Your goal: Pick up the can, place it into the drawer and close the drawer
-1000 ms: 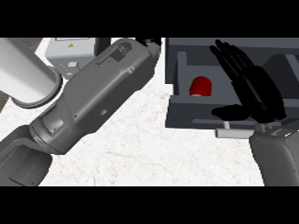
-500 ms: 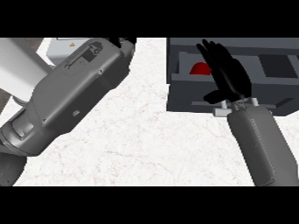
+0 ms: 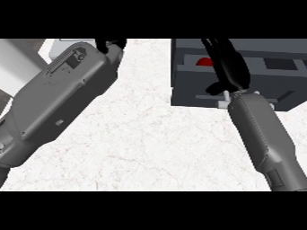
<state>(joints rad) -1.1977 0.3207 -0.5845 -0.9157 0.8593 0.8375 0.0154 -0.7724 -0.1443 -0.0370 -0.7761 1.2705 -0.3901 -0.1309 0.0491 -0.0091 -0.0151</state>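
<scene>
Closing is under way, as I judge it: the small red can (image 3: pixel 204 61) already lies inside the dark grey drawer (image 3: pixel 295 85), only a sliver of it showing past my right hand (image 3: pixel 228 67). That hand is at the drawer's front, pushing it shut, with its black fingers straight and held together, gripping nothing. To finish well, I would keep it against the outer face near the small pale handle (image 3: pixel 224 98), and push squarely along the drawer's line of travel so it does not skew. The fingers must be clear of the compartment, or they will be caught as the front goes home.

My left hand (image 3: pixel 112 45) shows only as a dark tip at the top of the view, beyond its grey forearm; I cannot tell how its fingers are set. That forearm lies slantwise across the left part of the white marbled counter (image 3: pixel 156 134), well apart from the drawer.

Room is good where it matters: bare counter lies between the two forearms and in front of the drawer's near wall. Tight places are the drawer's own walls and dividers beside my fingers, and the pale grey box (image 3: pixel 60 47) at the upper left, just beside my left forearm.
</scene>
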